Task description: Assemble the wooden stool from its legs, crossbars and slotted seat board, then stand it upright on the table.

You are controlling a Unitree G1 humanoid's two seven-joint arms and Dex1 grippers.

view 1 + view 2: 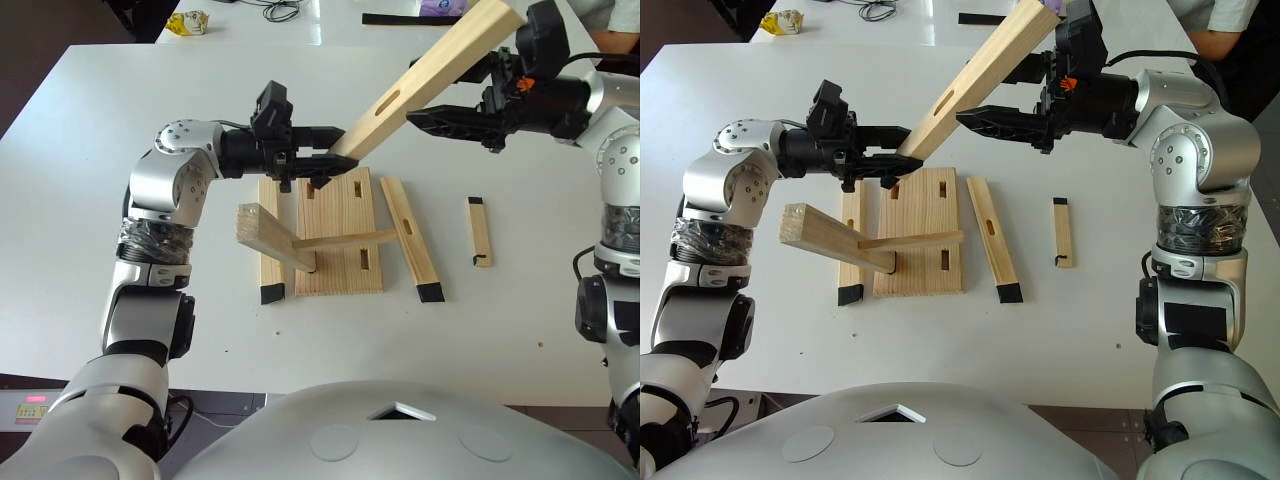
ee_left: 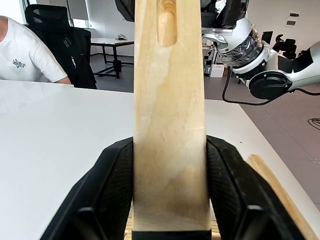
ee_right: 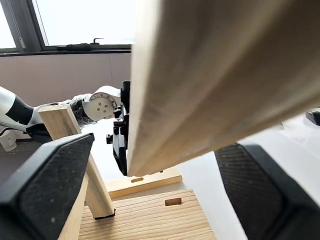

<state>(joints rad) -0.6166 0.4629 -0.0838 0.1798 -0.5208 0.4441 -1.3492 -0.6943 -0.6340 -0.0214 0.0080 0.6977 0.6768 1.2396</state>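
My left gripper (image 1: 328,158) is shut on the lower end of a long slotted wooden leg (image 1: 440,62), which slants up and to the right above the table. My right gripper (image 1: 425,100) stands open with its fingers (image 3: 55,185) on either side of that leg's middle. Beneath them the slotted seat board (image 1: 340,215) lies flat. One leg (image 1: 272,233) stands tilted in a slot of the board, and a crossbar (image 1: 345,240) sticks out of it sideways. The left wrist view has black pads (image 2: 115,180) pressed against both sides of the held leg (image 2: 170,115).
A loose leg with a black foot (image 1: 268,270) lies along the board's left side and another (image 1: 412,238) lies to its right. Farther right lies a short crossbar (image 1: 480,230). A yellow packet (image 1: 187,22) sits on the far table. The white table (image 1: 100,120) is bare to the left.
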